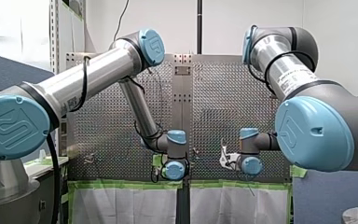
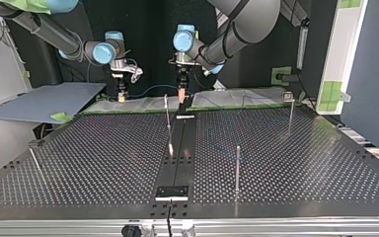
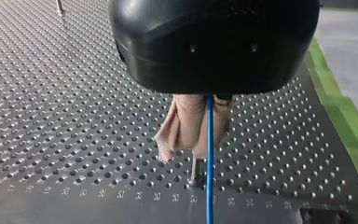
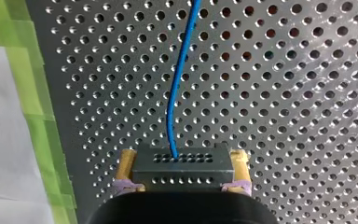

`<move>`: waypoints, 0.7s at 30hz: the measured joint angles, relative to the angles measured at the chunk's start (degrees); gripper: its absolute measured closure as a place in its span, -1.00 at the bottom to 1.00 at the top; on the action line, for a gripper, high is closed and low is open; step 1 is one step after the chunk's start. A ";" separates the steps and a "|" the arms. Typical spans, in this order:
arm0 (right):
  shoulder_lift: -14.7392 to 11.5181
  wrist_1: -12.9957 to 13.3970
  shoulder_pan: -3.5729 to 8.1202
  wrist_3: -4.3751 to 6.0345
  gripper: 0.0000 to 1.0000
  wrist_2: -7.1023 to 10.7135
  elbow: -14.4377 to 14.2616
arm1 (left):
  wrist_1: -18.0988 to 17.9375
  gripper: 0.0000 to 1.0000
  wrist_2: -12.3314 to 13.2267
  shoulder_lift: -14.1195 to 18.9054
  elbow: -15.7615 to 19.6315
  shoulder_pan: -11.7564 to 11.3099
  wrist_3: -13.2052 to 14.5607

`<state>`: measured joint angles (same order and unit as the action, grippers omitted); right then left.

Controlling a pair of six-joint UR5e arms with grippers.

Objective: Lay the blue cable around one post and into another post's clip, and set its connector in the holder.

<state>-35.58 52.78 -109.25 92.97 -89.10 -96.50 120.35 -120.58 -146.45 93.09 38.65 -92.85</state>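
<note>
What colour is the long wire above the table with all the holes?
Blue. The cable shows best in the right wrist view, against the grey table.

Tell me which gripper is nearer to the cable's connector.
Right. My right gripper clamps the connector between its yellow pads; my left gripper grips the blue cable farther along, apart from it.

The perforated table (image 3: 74, 116) lies under my left gripper (image 3: 198, 140) and my right gripper (image 4: 182, 163), its metal dotted with rows of holes. Beside my right gripper, 1 band of green tape (image 4: 32, 93) runs along the table's edge, with a white sheet (image 4: 0, 140) just beyond it. A grey board (image 2: 44, 101) lies off the table, out past my right gripper. 1 black strip (image 2: 180, 148) runs down the table's middle, away from my left gripper, to an aluminium rail (image 2: 276, 228) at the edge farthest from both grippers.
</note>
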 joint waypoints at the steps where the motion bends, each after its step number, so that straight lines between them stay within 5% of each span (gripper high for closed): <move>1: 0.00 -0.35 0.05 -0.04 1.00 0.03 0.24 | -0.12 1.00 -0.28 0.00 -0.05 0.02 0.47; 10: 0.08 -1.59 0.17 -0.79 1.00 0.61 1.84 | -0.77 1.00 0.23 -0.07 -1.07 0.28 3.80; 21: 0.15 -0.19 0.46 -1.85 1.00 2.03 3.15 | 1.80 1.00 0.65 -3.28 -5.12 -0.41 3.69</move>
<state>-35.43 52.58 -108.79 91.12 -87.07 -93.35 122.16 -119.93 -149.72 87.96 38.24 -89.16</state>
